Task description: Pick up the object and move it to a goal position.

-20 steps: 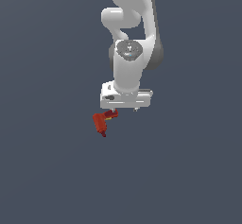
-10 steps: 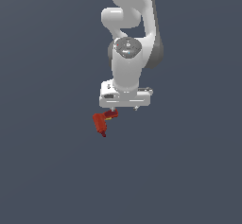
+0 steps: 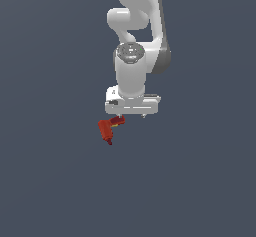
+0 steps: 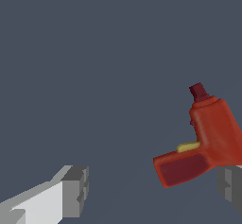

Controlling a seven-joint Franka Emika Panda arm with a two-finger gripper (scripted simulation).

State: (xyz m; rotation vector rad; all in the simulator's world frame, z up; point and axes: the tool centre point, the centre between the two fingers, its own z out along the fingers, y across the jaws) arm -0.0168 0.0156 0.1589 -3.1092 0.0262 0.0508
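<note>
The object [image 3: 108,129] is a small red L-shaped drill-like item with a dark-red tip and a yellow-green spot. It lies on the grey floor, just below the white gripper [image 3: 131,114] and toward the exterior view's left. In the wrist view the object [image 4: 204,142] sits close to one grey fingertip [image 4: 230,186], with its handle reaching into the gap. The other fingertip [image 4: 73,191] is far from it. The gripper [image 4: 151,188] is open wide and holds nothing. In the exterior view the hand hides most of the fingers.
The white arm [image 3: 136,41] rises straight up behind the gripper. A plain dark grey floor [image 3: 200,181] lies all around. No goal marker shows in either view.
The gripper has stayed at about the same height above the object. The object has not moved.
</note>
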